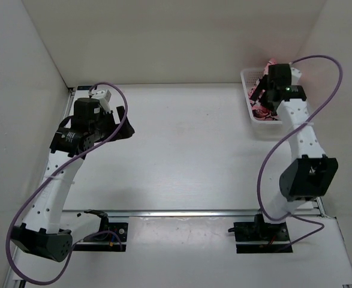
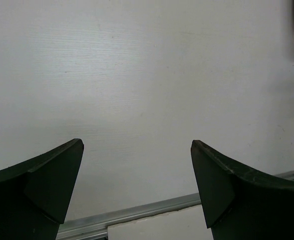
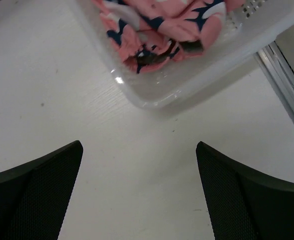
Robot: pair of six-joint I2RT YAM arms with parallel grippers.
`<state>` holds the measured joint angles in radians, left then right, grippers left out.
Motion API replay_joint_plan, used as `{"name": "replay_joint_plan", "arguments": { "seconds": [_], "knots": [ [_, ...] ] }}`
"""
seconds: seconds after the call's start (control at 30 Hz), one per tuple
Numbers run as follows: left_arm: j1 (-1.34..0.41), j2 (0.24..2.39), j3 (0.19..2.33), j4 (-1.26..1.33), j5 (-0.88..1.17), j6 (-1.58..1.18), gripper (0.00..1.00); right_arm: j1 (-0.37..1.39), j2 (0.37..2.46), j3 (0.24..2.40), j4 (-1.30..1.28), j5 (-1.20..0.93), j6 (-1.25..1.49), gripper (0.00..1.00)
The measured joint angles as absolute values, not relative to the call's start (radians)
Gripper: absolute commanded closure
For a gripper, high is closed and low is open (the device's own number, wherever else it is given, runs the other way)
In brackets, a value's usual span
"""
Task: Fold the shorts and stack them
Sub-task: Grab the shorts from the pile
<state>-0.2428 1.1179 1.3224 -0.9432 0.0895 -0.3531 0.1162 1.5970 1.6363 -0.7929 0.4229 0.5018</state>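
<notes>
right gripper (image 3: pixel 138 146) — fingers spread, empty, angled down at basket (image 3: pixel 152 95) of shorts (image 3: pixel 162 20) | left gripper (image 2: pixel 136 144) — spread, empty, above table (image 2: pixel 136 75)

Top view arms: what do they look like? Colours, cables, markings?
The left arm and right arm have white links dotted with small holes and black joint housings. A purple cable loops along each. A green light glows on the right wrist. The right fingers are black wedges with a fine mesh texture.

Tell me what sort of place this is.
Probably a robotics lab test booth: a white table boxed in by plain white panels, a left arm and right arm bolted at its edge, and a basket of shorts.
</notes>
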Motion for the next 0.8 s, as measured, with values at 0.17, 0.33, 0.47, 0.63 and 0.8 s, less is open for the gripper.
{"name": "replay_joint_plan", "arguments": {
  "seconds": [0.17,0.33,0.47,0.63,0.8],
  "knots": [
    [-0.244,1.105,1.358,-0.942,0.065,-0.352,0.0,-0.046,1.817,1.851,-0.802,0.378,0.52,0.0],
    [-0.244,1.182,1.384,-0.947,0.048,-0.356,0.0,-0.083,2.077,2.112,-0.82,0.355,0.494,0.0],
    [-0.244,1.269,1.397,-0.955,0.036,-0.355,0.0,-0.09,2.238,2.254,-0.828,0.307,0.472,0.02],
    [-0.244,1.349,1.434,-0.972,0.033,-0.355,0.0,-0.091,2.332,2.295,-0.847,0.305,0.451,0.92],
    [-0.244,1.37,1.47,-0.973,0.033,-0.355,0.0,-0.092,2.301,2.295,-0.867,0.334,0.466,1.0]
  ]
}}
